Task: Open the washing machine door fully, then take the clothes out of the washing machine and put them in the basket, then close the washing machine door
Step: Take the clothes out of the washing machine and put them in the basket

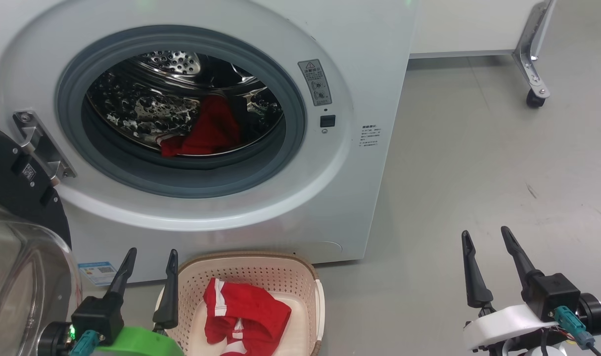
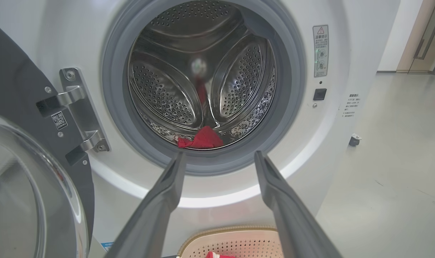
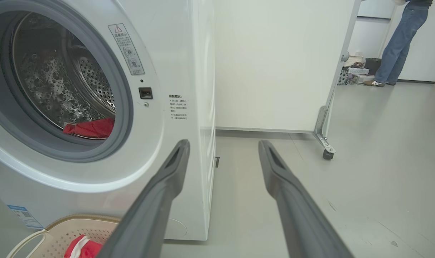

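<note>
I see smooth grey floor, white wheeled partition | black-rimmed round glass door cut off | left gripper, right gripper spread (empty).

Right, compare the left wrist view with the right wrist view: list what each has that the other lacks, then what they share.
Left wrist: the open door on its hinge. Right wrist: a wheeled panel and a person's legs. Shared: the washing machine, red clothes in its drum, the basket below.
</note>
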{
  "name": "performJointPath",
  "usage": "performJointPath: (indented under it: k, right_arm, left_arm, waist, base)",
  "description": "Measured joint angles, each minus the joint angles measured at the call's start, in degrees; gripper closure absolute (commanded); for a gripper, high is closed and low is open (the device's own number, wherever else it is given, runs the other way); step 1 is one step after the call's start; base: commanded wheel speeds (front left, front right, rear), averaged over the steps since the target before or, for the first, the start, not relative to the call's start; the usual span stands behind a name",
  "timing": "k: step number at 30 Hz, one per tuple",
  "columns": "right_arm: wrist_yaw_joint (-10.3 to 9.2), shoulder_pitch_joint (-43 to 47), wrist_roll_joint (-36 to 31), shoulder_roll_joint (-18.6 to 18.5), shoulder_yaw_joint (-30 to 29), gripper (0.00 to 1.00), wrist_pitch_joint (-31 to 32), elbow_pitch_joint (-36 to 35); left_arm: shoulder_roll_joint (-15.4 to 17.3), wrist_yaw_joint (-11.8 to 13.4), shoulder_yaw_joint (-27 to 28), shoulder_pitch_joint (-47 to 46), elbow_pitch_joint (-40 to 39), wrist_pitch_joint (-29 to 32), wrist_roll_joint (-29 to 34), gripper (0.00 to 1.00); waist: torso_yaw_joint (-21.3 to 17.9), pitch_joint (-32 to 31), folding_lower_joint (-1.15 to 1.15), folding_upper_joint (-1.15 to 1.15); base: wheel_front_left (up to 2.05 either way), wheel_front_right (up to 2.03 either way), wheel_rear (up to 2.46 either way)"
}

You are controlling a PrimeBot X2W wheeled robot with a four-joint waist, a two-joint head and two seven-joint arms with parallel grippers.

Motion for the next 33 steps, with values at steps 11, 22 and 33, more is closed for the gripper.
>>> performJointPath:
  k: [11,22,33]
  right_arm:
    - [-0.03,0.9,0.0,0.0,0.1,0.0,0.4,-1.0]
    - [-0.25,0.9,0.0,0.0,0.4,0.0,0.9,-2.4]
    - [-0.15,0.7,0.0,-0.2,1.2,0.0,1.7,-5.1]
  left_arm:
    - [0.4,0.8,0.0,2.1,-4.2,2.0,0.2,0.0]
    - [1.2,1.5,0.1,2.5,-7.0,4.3,0.7,0.0]
    - [0.9,1.5,-0.6,1.5,-5.7,7.5,-0.3,0.0]
  waist:
    - [-0.4,0.1,0.0,0.0]
    - [-0.2,1.1,0.0,0.0]
    - [-0.7,4.9,0.0,0.0]
  base:
    - [0.0,0.0,0.0]
    - [0.0,0.0,0.0]
    - [0.0,0.0,0.0]
